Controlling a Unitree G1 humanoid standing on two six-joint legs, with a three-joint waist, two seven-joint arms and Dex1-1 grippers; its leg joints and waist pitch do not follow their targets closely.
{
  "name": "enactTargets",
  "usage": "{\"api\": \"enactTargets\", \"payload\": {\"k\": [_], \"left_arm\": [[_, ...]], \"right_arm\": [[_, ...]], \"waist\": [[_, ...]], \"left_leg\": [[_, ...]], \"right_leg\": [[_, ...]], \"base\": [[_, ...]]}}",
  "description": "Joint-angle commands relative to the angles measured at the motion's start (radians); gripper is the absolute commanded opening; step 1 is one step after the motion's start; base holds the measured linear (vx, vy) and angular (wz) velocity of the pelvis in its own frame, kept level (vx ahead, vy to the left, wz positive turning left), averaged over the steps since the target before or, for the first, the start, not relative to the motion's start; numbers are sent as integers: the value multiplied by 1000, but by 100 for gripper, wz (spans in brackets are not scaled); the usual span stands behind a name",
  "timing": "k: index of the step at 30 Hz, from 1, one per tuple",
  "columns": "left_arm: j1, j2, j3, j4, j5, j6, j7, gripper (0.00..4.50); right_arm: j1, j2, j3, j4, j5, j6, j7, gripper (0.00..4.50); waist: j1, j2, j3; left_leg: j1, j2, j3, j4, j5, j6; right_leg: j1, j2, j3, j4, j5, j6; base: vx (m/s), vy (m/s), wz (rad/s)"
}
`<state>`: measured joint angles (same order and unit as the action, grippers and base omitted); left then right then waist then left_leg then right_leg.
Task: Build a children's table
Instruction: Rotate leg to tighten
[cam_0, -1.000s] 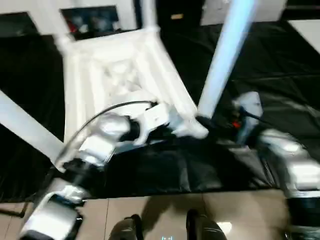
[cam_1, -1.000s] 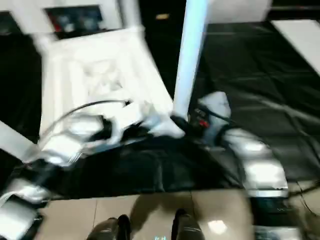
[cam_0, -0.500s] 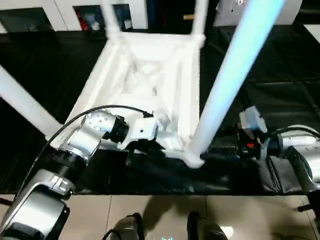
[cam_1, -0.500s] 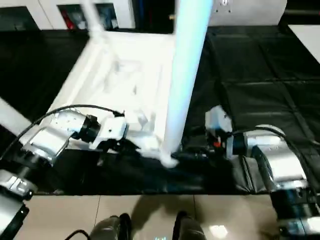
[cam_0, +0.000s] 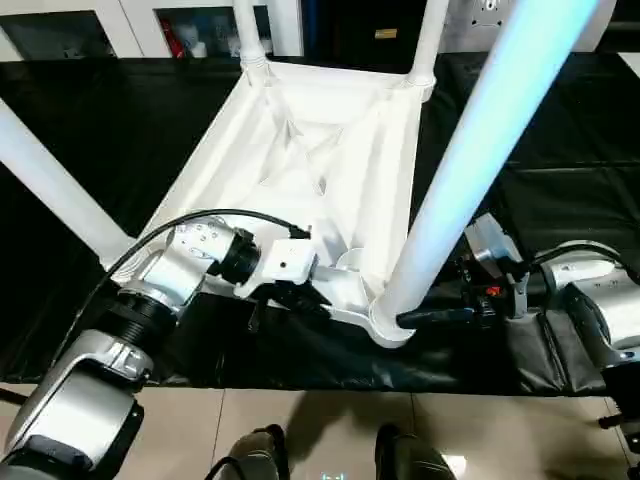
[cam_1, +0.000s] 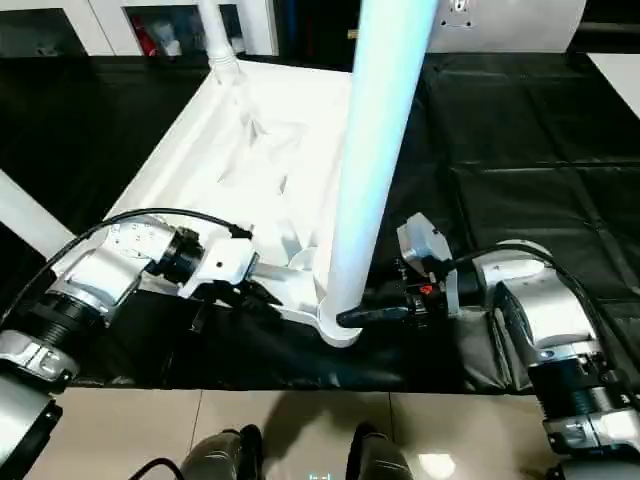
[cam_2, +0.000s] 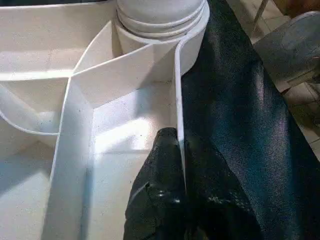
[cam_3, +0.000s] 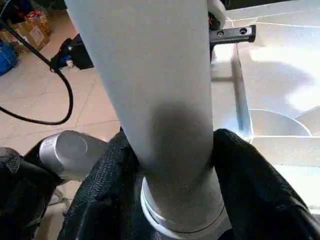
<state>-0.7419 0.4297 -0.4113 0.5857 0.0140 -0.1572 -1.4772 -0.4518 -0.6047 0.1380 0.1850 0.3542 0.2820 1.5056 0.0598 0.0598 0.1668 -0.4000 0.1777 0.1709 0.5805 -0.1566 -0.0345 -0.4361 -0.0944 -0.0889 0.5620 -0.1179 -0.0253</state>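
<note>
four legs up, the children's table (cam_0: 300, 160) lies upside down on the black surface (cam_0: 560, 130); light, stiff, slick plastic, so left end effector (cam_2: 180, 150) pinches its rim wall, right end effector (cam_3: 172, 165) clamps the near leg (cam_0: 470, 170) low by the socket.

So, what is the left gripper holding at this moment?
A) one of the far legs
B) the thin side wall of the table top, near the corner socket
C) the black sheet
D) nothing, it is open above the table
B: in the left wrist view the left gripper has its two black fingers closed on either side of the thin rim wall of the table top, just below the corner socket.
</note>
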Motion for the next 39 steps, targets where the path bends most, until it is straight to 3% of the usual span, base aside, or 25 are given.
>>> {"api": "enactTargets", "payload": {"k": [1, 7, 8, 10, 12, 16, 17, 18, 19, 20, 21, 22, 23, 24, 25, 26, 27, 28, 29, 30, 31, 32, 34, 35, 39], "left_arm": [[-8, 1, -9, -2, 12, 14, 5, 0], [16, -33, 42, -68, 17, 177, 157, 0], [24, -54, 54, -99, 19, 228, 209, 0], [36, -100, 72, -150, 24, 312, 301, 0], [39, -154, 82, -179, 32, 370, 383, 0], [25, -243, 95, -179, 42, 436, 502, 0], [16, -268, 99, -170, 47, 448, 540, 0], [1, -300, 104, -148, 53, 450, 585, 0], [-14, -333, 113, -127, 59, 448, 634, 0], [-23, -353, 120, -116, 63, 446, 664, 0], [-30, -364, 121, -107, 65, 443, 675, 0], [-30, -364, 121, -107, 65, 443, 675, 0], [-30, -368, 120, -111, 72, 446, 679, 0], [-30, -368, 120, -111, 72, 446, 679, 0], [-23, -357, 113, -118, 80, 440, 661, 0], [-11, -337, 107, -126, 88, 430, 641, 0], [-7, -330, 105, -129, 90, 427, 634, 0], [0, -320, 101, -133, 93, 422, 625, 0], [9, -301, 96, -139, 97, 407, 615, 0], [9, -301, 96, -139, 97, 407, 615, 0], [17, -280, 93, -139, 99, 390, 603, 0], [23, -254, 88, -128, 108, 347, 592, 0], [23, -243, 93, -116, 111, 337, 594, 0], [24, -235, 96, -108, 111, 319, 592, 0], [24, -224, 115, -94, 102, 301, 600, 0]], "right_arm": [[15, 8, 16, -25, 42, 41, 14, 198], [76, 73, -6, -127, 13, 122, -203, 196], [89, 113, -14, -149, -9, 151, -299, 195], [106, 197, -36, -182, -53, 204, -484, 195], [110, 285, -58, -199, -96, 247, -653, 195], [103, 417, -87, -200, -161, 289, -883, 193], [96, 453, -93, -196, -177, 292, -950, 193], [76, 512, -110, -171, -187, 287, -1041, 193], [50, 569, -129, -139, -192, 271, -1126, 193], [34, 603, -141, -120, -196, 262, -1177, 193], [19, 629, -151, -102, -190, 251, -1206, 193], [19, 629, -151, -102, -190, 251, -1206, 193], [13, 642, -155, -102, -195, 247, -1221, 227], [13, 642, -155, -102, -195, 247, -1221, 227], [22, 630, -161, -113, -204, 246, -1213, 227], [46, 602, -167, -133, -211, 248, -1193, 251], [54, 592, -169, -140, -213, 248, -1186, 268], [66, 577, -172, -150, -216, 249, -1175, 270], [90, 547, -174, -172, -221, 238, -1157, 270], [90, 547, -174, -172, -221, 238, -1157, 274], [121, 501, -180, -198, -220, 218, -1118, 293], [158, 457, -208, -229, -191, 193, -1062, 306], [176, 429, -238, -251, -167, 192, -1031, 313], [189, 407, -268, -267, -147, 190, -1011, 324], [222, 344, -329, -319, -70, 160, -916, 363]], "waist": [[-6, -24, -97], [-4, -20, -92], [-12, -23, -89], [-20, -23, -81], [-47, -24, -72], [-84, -24, -66], [-92, -19, -65], [-96, -6, -68], [-100, -3, -67], [-110, 7, -61], [-120, 11, -57], [-115, 27, -54], [-105, 29, -50], [-99, -11, -46], [-102, -38, -50], [-94, -51, -49], [-89, -46, -48], [-84, -28, -54], [-82, -7, -66], [-83, -1, -74], [-84, -3, -82], [-82, -6, -83], [-78, -12, -81], [-81, -18, -82], [-78, -18, -93]], "left_leg": [[23, 46, -5, -57, -160, 147], [25, 47, -8, -61, -193, 116], [20, 46, -11, -66, -213, 89], [23, 41, -14, -69, -264, 62], [17, 33, -23, -73, -322, 15], [29, 18, -31, -64, -418, 1], [34, 16, -32, -61, -431, 9], [35, 17, -36, -62, -444, 13], [36, 21, -38, -66, -461, 14], [45, 36, -51, -78, -545, 5], [40, 48, -60, -92, -605, 1], [25, 92, -83, -137, -743, -10], [25, 111, -86, -162, -796, -18], [81, 49, -35, -132, -803, -45], [108, -3, -21, -70, -690, -39], [119, -56, -5, 30, -387, 7], [76, -48, -15, 14, -304, 27], [4, -17, -37, -37, -237, 35], [24, 11, -52, -60, -272, 27], [35, 25, -57, -67, -302, 28], [40, 34, -55, -69, -299, 32], [37, 39, -50, -71, -282, 51], [43, 36, -34, -72, -329, 69], [36, 29, -27, -65, -341, 75], [21, 33, -25, -61, -231, 121]], "right_leg": [[71, -52, 48, -48, -280, -253], [67, -54, 46, -56, -353, -234], [72, -55, 45, -58, -407, -209], [64, -55, 42, -71, -508, -176], [64, -52, 30, -81, -628, -118], [53, -52, 4, -120, -773, -29], [53, -53, -5, -132, -783, -10], [59, -52, -15, -137, -765, -4], [59, -49, -21, -142, -752, -5], [64, -42, -44, -145, -704, -7], [76, -36, -51, -134, -655, -7], [108, -31, -28, -40, -471, -32], [108, -30, -4, 17, -355, -54], [39, -26, 28, -52, -439, -79], [8, -39, 18, -122, -672, -46], [-2, -81, 3, -195, -1006, 43], [44, -100, 13, -183, -1029, 67], [105, -97, 1, -139, -948, 99], [87, -79, -9, -139, -789, 65], [83, -65, -11, -122, -605, -6], [81, -62, -7, -112, -513, -47], [79, -59, 1, -96, -384, -113], [68, -55, 12, -90, -391, -168], [72, -57, 17, -90, -441, -167], [80, -58, 27, -70, -337, -188]], "base": [[0, 0, 0], [0, 0, 0], [0, 0, 0], [0, 0, 0], [-26, 9, -7], [-25, 12, -8], [0, 0, 0], [0, 0, 0], [0, 0, 0], [0, 0, 0], [0, 0, 0], [0, 0, 0], [0, 0, 0], [0, 0, 0], [0, 0, 0], [10, -54, 8], [62, -3, -23], [94, 9, -27], [106, 23, -24], [59, 19, 3], [0, 0, 0], [0, 0, 0], [20, 13, 9], [0, 0, 0], [0, 0, 0]]}}
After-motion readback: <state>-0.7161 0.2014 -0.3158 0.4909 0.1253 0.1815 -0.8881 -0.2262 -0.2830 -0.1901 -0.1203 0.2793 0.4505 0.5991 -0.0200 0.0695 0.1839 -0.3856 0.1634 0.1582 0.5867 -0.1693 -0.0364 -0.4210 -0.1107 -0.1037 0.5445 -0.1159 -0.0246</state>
